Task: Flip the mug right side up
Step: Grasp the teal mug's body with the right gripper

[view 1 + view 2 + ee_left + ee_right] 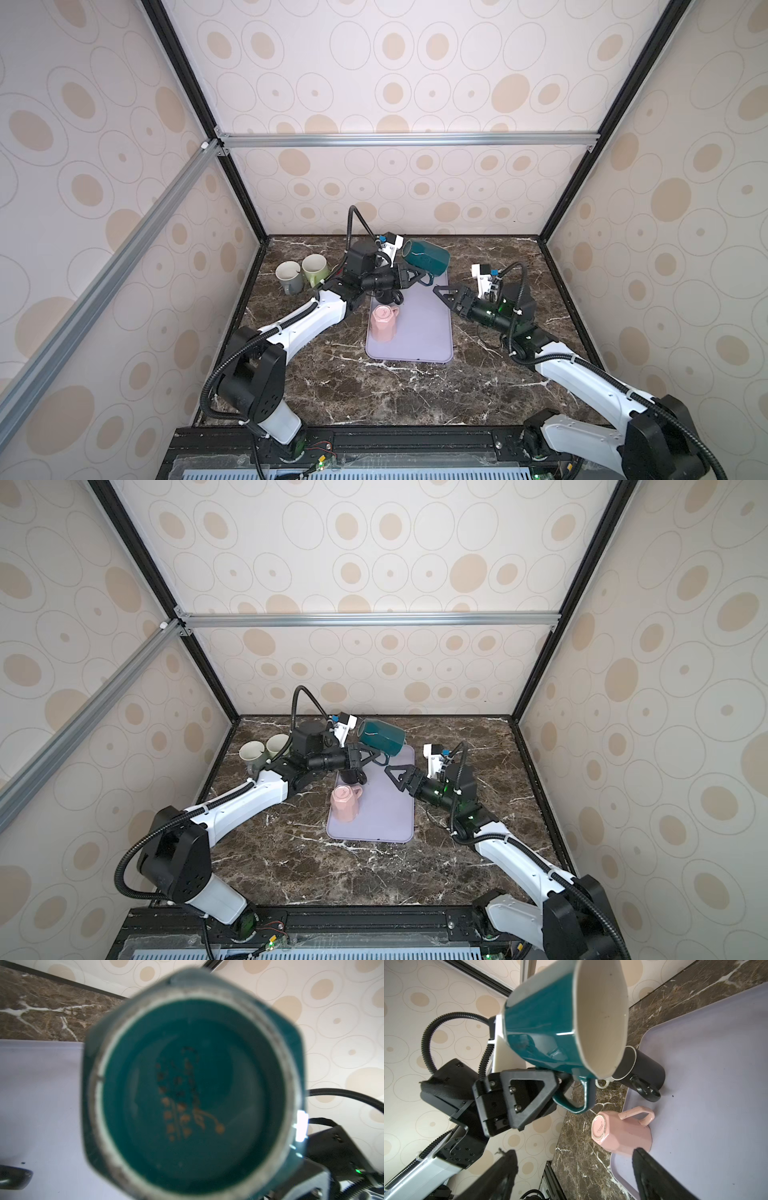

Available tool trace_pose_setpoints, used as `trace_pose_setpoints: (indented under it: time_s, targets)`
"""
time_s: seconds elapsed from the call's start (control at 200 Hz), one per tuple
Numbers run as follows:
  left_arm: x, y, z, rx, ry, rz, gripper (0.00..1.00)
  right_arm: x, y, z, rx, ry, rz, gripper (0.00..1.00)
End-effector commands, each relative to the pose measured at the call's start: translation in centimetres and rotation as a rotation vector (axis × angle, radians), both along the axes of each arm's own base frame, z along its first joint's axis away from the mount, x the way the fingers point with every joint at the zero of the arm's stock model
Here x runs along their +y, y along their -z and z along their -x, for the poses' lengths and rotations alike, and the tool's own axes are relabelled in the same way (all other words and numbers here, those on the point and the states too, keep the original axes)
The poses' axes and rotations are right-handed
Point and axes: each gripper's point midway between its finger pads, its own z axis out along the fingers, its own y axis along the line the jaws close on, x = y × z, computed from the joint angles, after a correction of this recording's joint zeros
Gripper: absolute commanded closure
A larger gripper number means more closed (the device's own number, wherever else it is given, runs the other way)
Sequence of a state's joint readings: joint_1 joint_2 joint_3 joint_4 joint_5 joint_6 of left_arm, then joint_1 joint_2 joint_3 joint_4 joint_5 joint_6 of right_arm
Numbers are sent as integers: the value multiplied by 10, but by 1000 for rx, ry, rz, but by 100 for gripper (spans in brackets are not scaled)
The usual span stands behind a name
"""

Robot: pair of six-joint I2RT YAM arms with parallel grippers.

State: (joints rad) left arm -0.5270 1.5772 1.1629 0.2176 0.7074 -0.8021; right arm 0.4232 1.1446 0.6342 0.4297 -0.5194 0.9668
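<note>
left fingers (508, 1099) pinched (up high), right fingers (654, 1178) spread

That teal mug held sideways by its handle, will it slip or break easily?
Probably stiff and fragile: the teal mug looks like glazed ceramic, with glossy highlights. The left gripper pinches only its handle, so the body's weight hangs off to one side and may swivel. The glaze likely makes that grip slippery.

Teal mug (428, 257), lilac tray (419, 332)
</note>
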Motion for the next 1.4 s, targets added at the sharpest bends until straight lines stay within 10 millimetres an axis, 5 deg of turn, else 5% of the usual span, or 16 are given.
trace_pose_setpoints:
  time_s: [0.0, 0.55, 1.395]
  targets:
    - [-2, -73, 13, -177, 63, 174, 100, 3, -25, -6, -75, -18, -42, 14]
    - [-8, -65, 18, -115, 116, 229, 100, 18, -39, -31, -111, -78, -137, 50]
    - [-25, -51, 23, -49, 169, 263, 100, 26, -61, -27, -199, -145, -173, 60]
